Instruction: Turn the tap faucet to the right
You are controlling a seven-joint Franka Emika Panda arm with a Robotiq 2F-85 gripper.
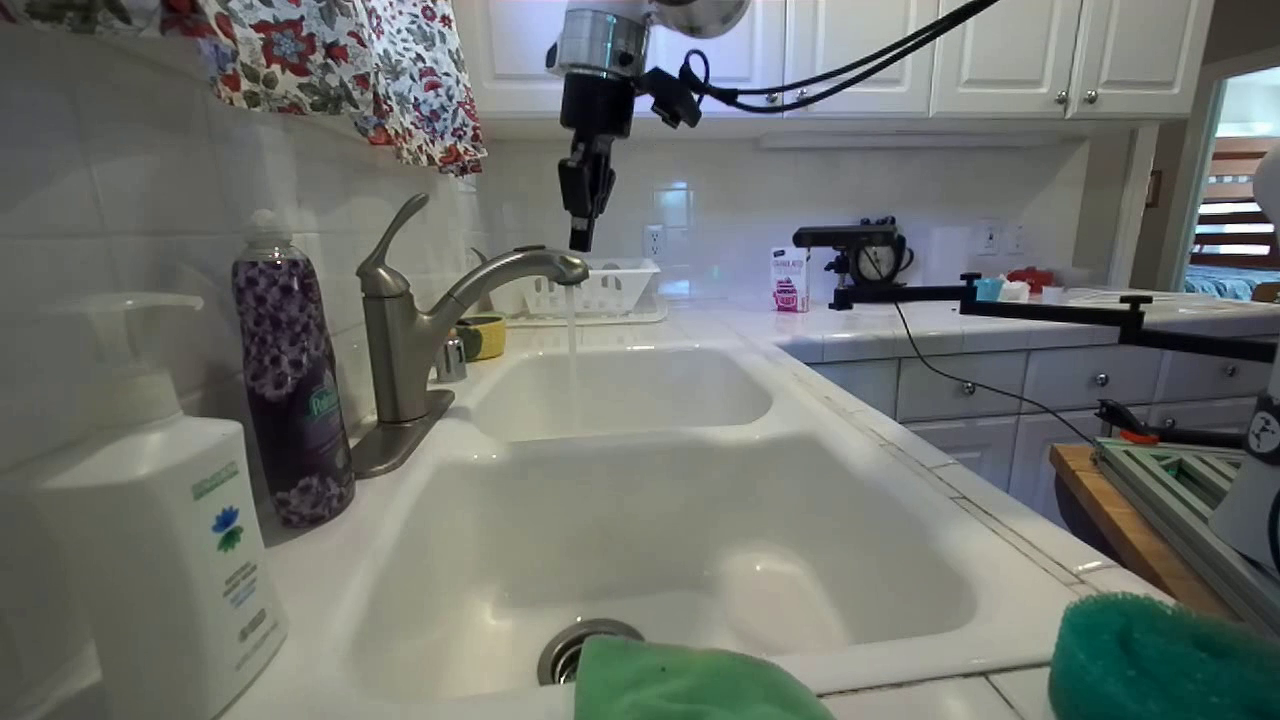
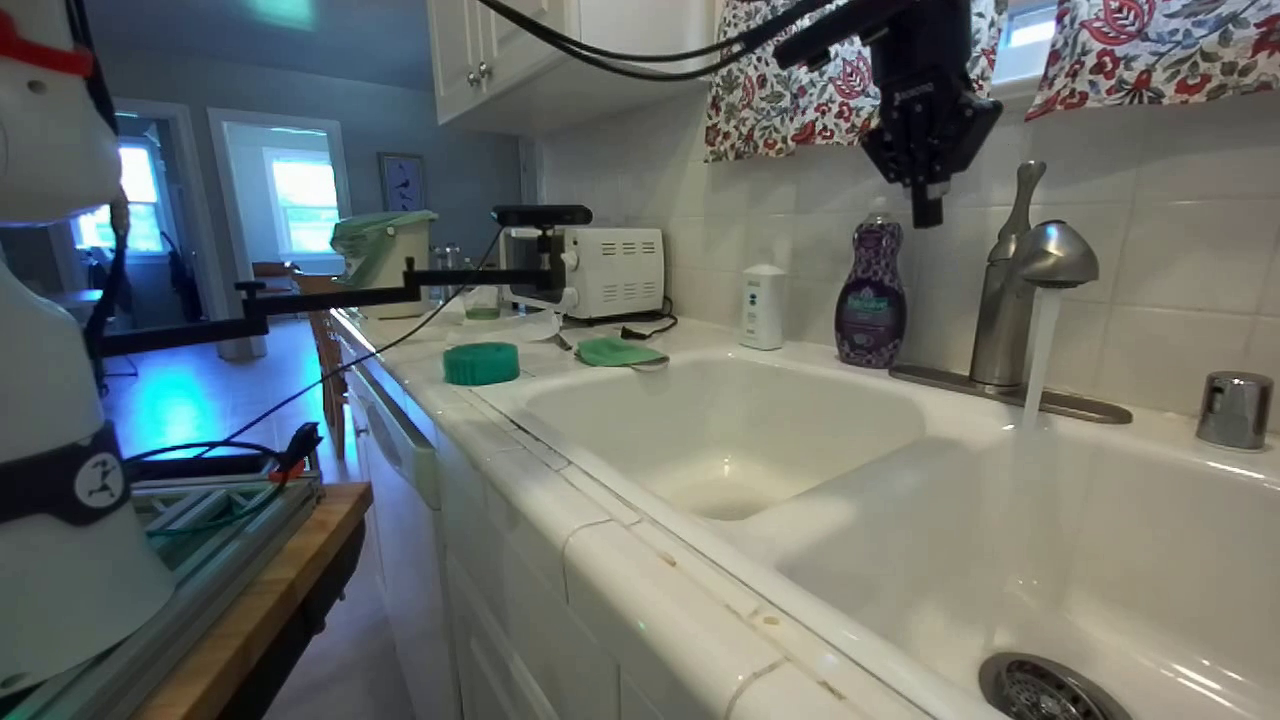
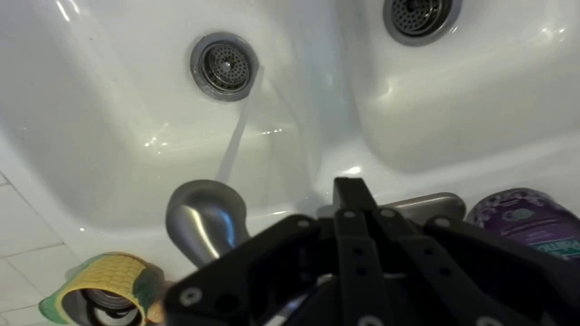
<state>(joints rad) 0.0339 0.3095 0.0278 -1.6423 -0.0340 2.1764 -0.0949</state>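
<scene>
The tap faucet (image 1: 398, 345) is brushed grey metal and stands upright behind the double sink. It also shows in an exterior view (image 2: 1000, 320). Its slim lever (image 1: 395, 228) points up. Water runs from its spout into one basin. In the wrist view the spout (image 3: 206, 219) is left of my fingertips, and the lever is largely hidden by the gripper. My gripper (image 1: 580, 235) points down with its fingertips pressed together and nothing between them. In an exterior view the gripper (image 2: 927, 205) is above and left of the spout. It appears apart from the faucet.
A purple soap bottle (image 2: 872, 290) and a white pump dispenser (image 1: 165, 540) stand beside the faucet. A metal cap (image 2: 1235, 410) and a yellow corn-shaped holder (image 3: 111, 280) are on its other side. A floral curtain (image 1: 340, 70) hangs above. A white dish rack (image 1: 590, 290) stands beyond.
</scene>
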